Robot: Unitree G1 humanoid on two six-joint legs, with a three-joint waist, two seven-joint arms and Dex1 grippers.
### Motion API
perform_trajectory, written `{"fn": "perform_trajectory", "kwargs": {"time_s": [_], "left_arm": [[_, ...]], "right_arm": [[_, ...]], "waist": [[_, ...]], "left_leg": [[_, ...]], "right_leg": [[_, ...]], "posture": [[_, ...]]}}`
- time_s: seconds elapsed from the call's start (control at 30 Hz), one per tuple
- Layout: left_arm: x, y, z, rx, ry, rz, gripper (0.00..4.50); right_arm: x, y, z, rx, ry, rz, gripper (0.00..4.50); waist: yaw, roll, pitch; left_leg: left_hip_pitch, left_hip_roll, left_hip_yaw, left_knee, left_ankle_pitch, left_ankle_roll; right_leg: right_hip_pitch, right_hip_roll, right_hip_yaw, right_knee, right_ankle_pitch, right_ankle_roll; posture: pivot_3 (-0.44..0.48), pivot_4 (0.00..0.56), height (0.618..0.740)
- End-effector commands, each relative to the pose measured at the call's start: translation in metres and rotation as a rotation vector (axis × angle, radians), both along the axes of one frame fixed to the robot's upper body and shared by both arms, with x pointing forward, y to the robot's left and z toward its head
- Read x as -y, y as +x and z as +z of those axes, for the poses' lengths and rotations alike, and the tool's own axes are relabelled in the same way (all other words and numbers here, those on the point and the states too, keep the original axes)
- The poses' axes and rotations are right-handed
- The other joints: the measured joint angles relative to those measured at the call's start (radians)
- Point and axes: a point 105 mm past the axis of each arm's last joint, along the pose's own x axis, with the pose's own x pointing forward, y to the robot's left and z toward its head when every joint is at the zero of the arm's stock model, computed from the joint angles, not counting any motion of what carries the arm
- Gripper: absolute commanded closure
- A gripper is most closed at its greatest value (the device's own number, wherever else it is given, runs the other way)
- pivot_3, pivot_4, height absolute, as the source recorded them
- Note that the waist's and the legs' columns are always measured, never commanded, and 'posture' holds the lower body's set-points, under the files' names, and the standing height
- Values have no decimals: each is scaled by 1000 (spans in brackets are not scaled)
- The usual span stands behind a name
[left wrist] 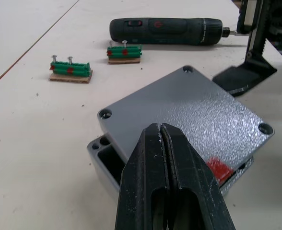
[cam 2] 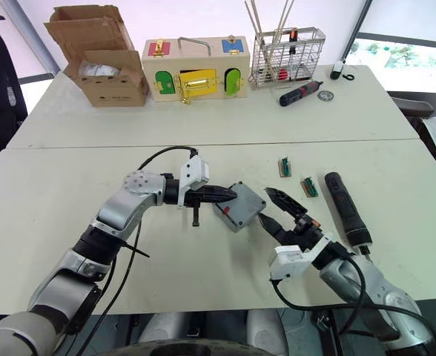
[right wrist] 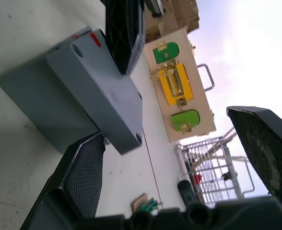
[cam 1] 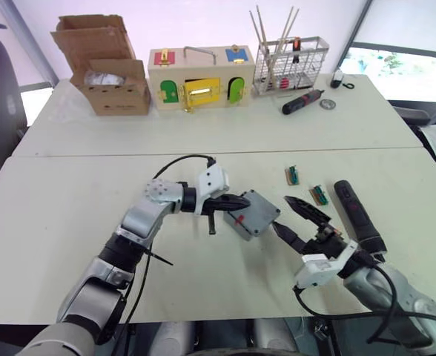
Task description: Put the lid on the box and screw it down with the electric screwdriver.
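The grey lid (left wrist: 189,115) lies askew on the grey box (left wrist: 105,160), leaving part of the box's opening uncovered; a red mark shows on the box's side. My left gripper (cam 1: 244,202) is shut, its tips resting at the lid's edge with nothing between the fingers. Just right of the box, my right gripper (cam 1: 283,213) is wide open, its fingers (right wrist: 86,167) pointing at the box's side. The black electric screwdriver (cam 1: 359,216) lies flat on the table beyond the right gripper, untouched.
Two green terminal blocks (cam 1: 293,175) (cam 1: 319,194) holding screws lie behind the right gripper. At the table's back stand a cardboard box (cam 1: 107,70), a wooden latch box (cam 1: 198,78), a wire rack (cam 1: 291,65) and a small black-and-red screwdriver (cam 1: 302,102).
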Motion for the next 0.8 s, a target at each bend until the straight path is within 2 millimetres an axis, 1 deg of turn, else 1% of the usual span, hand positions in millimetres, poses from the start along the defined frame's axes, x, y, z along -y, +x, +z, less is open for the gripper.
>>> {"fn": "perform_trajectory", "kwargs": {"time_s": [0.03,0.13,0.23,0.3,0.5,0.67,0.73,0.8], "left_arm": [[-9,-3,-36,-95,107,38,4500],[-9,-4,-37,-101,107,35,4500],[-9,-5,-37,-100,107,37,4500],[-9,-5,-37,-98,106,36,4500],[-6,-5,-32,-83,90,32,4500],[-7,-3,-9,-59,1,28,4500],[-6,-5,0,-61,-40,9,4500],[-5,-8,4,-66,-60,-3,4500]], "right_arm": [[-12,-4,16,45,33,54,12],[-16,-5,16,44,24,76,12],[-6,-7,8,11,1,56,12],[-4,-7,7,2,3,49,12],[-8,-6,9,6,16,52,12],[-6,-4,9,9,26,35,12],[-5,-4,8,6,27,28,12],[-4,-4,8,6,29,25,12]], "waist": [[1,0,0],[1,1,-1],[1,1,-1],[0,1,-1],[0,1,-1],[0,1,-1],[-1,1,0],[0,2,0]], "left_leg": [[1,0,0,0,0,0],[4,0,0,-1,-1,2],[4,0,0,-1,-2,4],[4,0,0,-1,-3,4],[4,0,0,-1,-3,4],[4,0,0,-1,-3,4],[4,0,0,-1,-3,4],[3,0,0,-2,-3,4]], "right_leg": [[1,0,0,-1,0,0],[5,0,-1,-3,0,0],[7,0,-1,-5,0,0],[7,0,-1,-6,0,0],[7,0,0,-6,0,0],[7,0,0,-7,0,0],[6,0,0,-7,0,0],[6,0,0,-7,0,0]], "posture": [[0,150,737],[0,150,737],[0,150,737],[0,150,737],[0,150,737],[0,150,737],[0,150,737],[0,150,737]]}}
